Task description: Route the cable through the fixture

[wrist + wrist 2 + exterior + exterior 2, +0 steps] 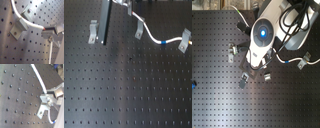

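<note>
The white cable (153, 38) runs from my gripper (122, 5) at the top of the first exterior view down past the middle fixture (139, 28). It then curves right to the right fixture (184, 40), with its blue band (164, 43) between them. In the first wrist view the cable (18, 15) passes through a grey fixture (21, 25) and runs on past my gripper (46, 31), which is shut on it. The second wrist view shows the cable (37, 75), the gripper (51, 92) and a fixture (43, 107) beside it. In the second exterior view the arm hides the gripper.
A third fixture (94, 31) stands at the first exterior view's left, beside a dark bar (105, 22) hanging by the gripper. The black perforated board (129, 90) carries it all. The second exterior view shows several fixtures (244, 79) around the arm (262, 35) and a blue object (193, 85).
</note>
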